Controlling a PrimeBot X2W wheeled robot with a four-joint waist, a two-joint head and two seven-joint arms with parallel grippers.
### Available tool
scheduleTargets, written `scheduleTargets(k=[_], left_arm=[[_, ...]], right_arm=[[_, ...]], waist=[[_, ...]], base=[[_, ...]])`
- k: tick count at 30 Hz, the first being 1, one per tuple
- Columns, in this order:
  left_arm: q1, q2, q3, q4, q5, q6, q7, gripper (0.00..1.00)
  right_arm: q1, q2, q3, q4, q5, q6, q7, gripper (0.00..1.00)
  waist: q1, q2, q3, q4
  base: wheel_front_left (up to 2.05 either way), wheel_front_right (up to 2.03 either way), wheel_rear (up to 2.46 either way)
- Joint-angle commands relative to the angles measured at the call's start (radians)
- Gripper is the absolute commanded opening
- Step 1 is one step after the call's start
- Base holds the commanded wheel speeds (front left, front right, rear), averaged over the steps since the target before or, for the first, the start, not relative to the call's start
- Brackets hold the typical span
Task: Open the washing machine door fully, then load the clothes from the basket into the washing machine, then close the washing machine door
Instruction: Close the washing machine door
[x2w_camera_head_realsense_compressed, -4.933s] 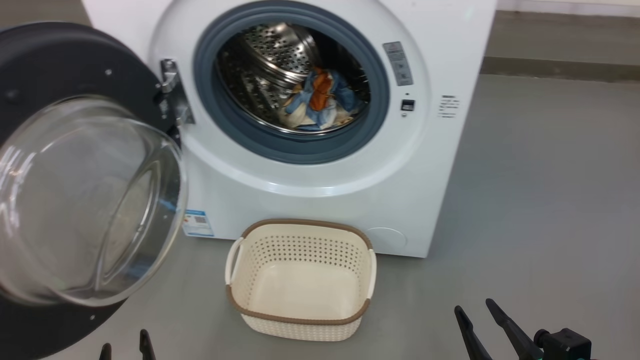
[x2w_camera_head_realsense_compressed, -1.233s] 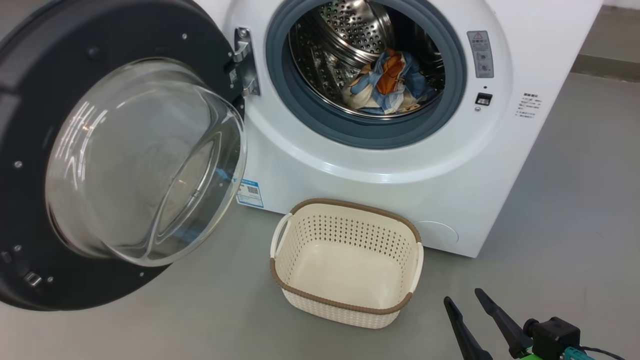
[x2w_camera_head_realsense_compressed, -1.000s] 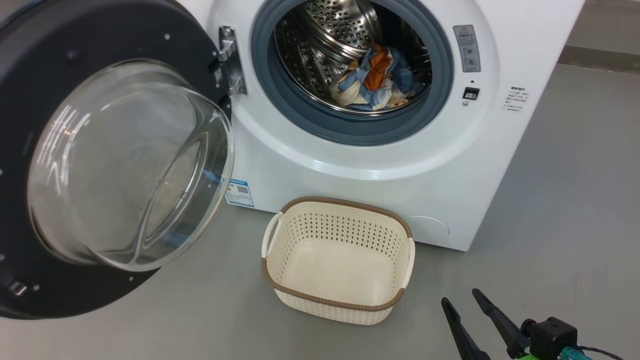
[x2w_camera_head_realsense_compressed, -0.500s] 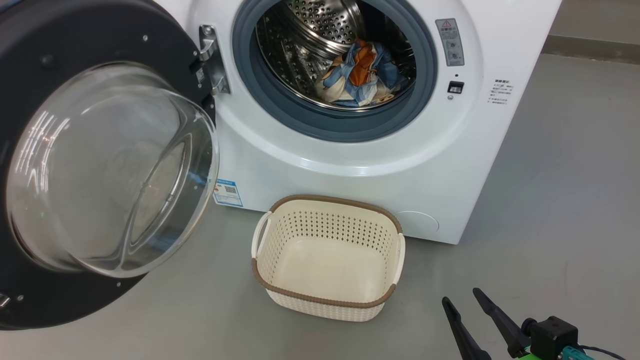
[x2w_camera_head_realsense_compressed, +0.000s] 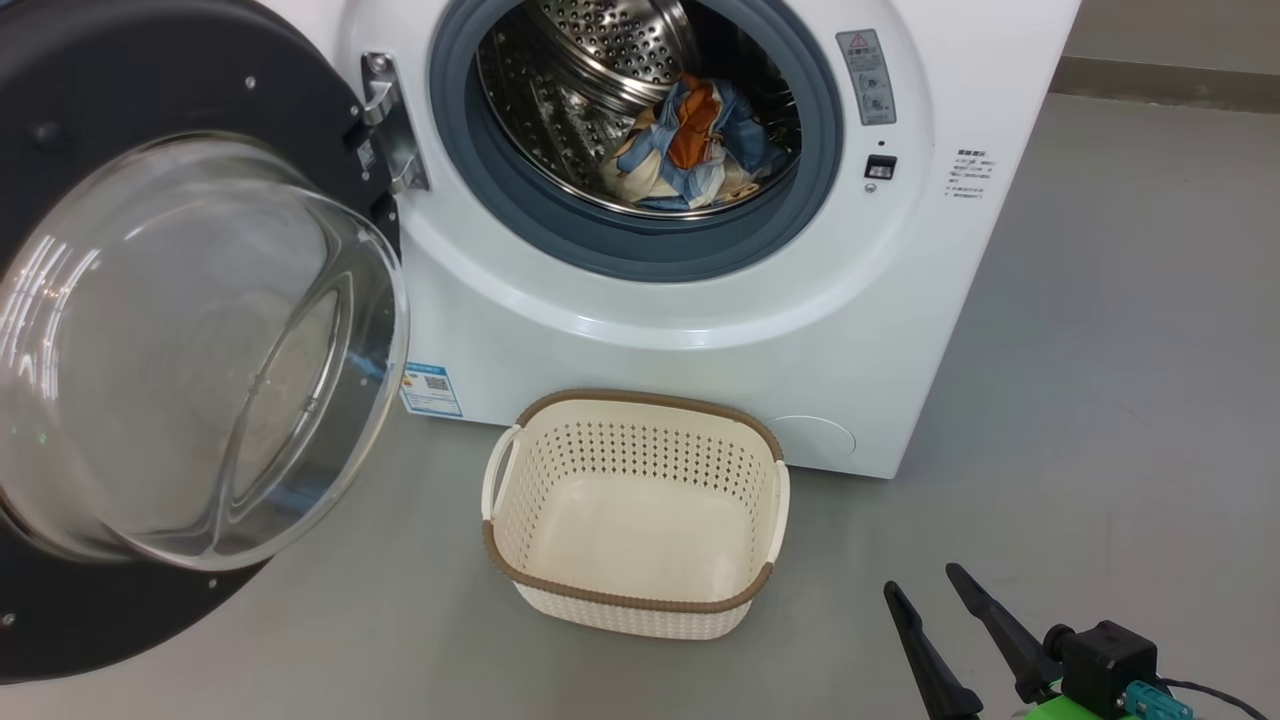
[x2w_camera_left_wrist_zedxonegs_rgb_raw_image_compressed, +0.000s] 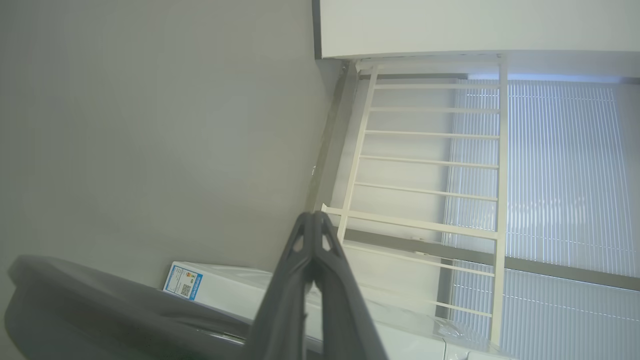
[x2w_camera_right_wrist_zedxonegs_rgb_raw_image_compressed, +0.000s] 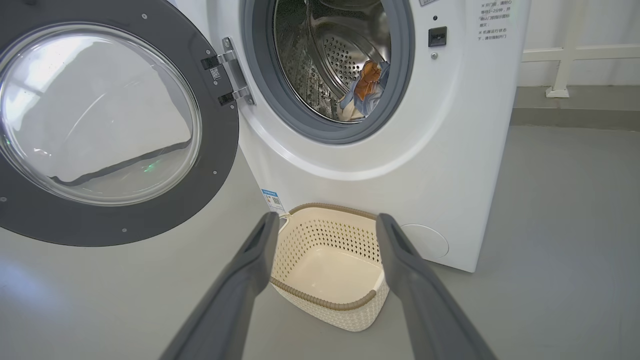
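Observation:
The white washing machine (x2w_camera_head_realsense_compressed: 700, 330) (x2w_camera_right_wrist_zedxonegs_rgb_raw_image_compressed: 465, 165) stands with its round black door (x2w_camera_head_realsense_compressed: 150, 110) (x2w_camera_right_wrist_zedxonegs_rgb_raw_image_compressed: 120, 220) swung wide open to the left, glass bowl bulging outward. Light blue, orange and cream clothes (x2w_camera_head_realsense_compressed: 690, 140) (x2w_camera_right_wrist_zedxonegs_rgb_raw_image_compressed: 367, 87) lie inside the steel drum. On the floor before the machine the cream basket (x2w_camera_head_realsense_compressed: 520, 500) (x2w_camera_right_wrist_zedxonegs_rgb_raw_image_compressed: 325, 302) sits with nothing in it. At the lower right my right gripper (x2w_camera_head_realsense_compressed: 925, 585) (x2w_camera_right_wrist_zedxonegs_rgb_raw_image_compressed: 325, 222) hovers open, well short of the basket. My left gripper (x2w_camera_left_wrist_zedxonegs_rgb_raw_image_compressed: 314, 215) is shut on nothing, near the door's dark edge (x2w_camera_left_wrist_zedxonegs_rgb_raw_image_compressed: 100, 300) and pointing at a far wall.
Grey floor (x2w_camera_head_realsense_compressed: 1100, 350) stretches to the right of the machine. A white railing (x2w_camera_left_wrist_zedxonegs_rgb_raw_image_compressed: 425, 165) and window blinds stand in the left wrist view, and a low wall ledge (x2w_camera_right_wrist_zedxonegs_rgb_raw_image_compressed: 575, 115) runs behind the machine on the right.
Over the last few pictures the head camera has swung a little, so the whole scene slides left and the door runs further off the left edge. Door, basket and clothes keep their places; the right gripper stays open.

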Motion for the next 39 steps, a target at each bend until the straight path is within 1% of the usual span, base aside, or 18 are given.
scheduleTargets(k=[1, 7, 13, 17, 25, 29, 35, 39], left_arm=[[-0.022, 0.063, 0.011, -0.019, -0.016, -0.014, 0.020, 0.00], [-0.024, 0.060, 0.010, -0.015, -0.033, -0.037, 0.050, 0.00], [-0.023, 0.052, 0.016, -0.008, -0.041, -0.043, 0.050, 0.00], [-0.023, 0.051, 0.016, 0.007, -0.050, -0.058, 0.066, 0.00], [-0.031, 0.057, -0.001, 0.051, -0.061, -0.098, 0.111, 0.00], [-0.039, 0.061, -0.020, 0.070, -0.065, -0.129, 0.147, 0.00], [-0.042, 0.071, -0.054, 0.103, -0.054, -0.163, 0.182, 0.00], [-0.049, 0.069, -0.075, 0.119, -0.055, -0.197, 0.215, 0.00]], right_arm=[[-0.027, -0.012, 0.015, -0.022, -0.001, 0.002, -0.005, 1.00], [-0.025, -0.017, 0.014, -0.023, 0.000, 0.002, -0.005, 1.00], [-0.027, -0.023, 0.013, -0.023, 0.000, 0.002, -0.005, 1.00], [-0.030, -0.027, 0.013, -0.023, 0.001, 0.002, -0.005, 1.00], [-0.030, -0.032, 0.012, -0.022, 0.001, 0.002, -0.005, 1.00], [-0.029, -0.031, 0.011, -0.023, 0.000, 0.002, -0.005, 1.00], [-0.029, -0.031, 0.012, -0.023, -0.001, 0.002, -0.005, 1.00], [-0.029, -0.031, 0.010, -0.022, -0.002, 0.002, -0.005, 1.00]], waist=[[0.0000, 0.0000, -0.001, -0.005], [0.0000, 0.0000, 0.002, -0.012], [0.0000, 0.0000, 0.004, -0.015], [0.0000, 0.0000, 0.007, -0.019], [0.0000, 0.0000, 0.009, -0.024], [0.0000, 0.0000, 0.009, -0.021], [0.0000, 0.0000, 0.007, -0.015], [0.0000, 0.0000, 0.005, -0.008]], base=[[0.00, 0.00, 0.00], [0.00, 0.00, 0.00], [0.00, 0.00, 0.00], [0.00, 0.00, 0.00], [0.00, 0.00, 0.00], [0.00, 0.00, 0.00], [0.00, 0.00, 0.00], [0.00, 0.00, 0.00]])
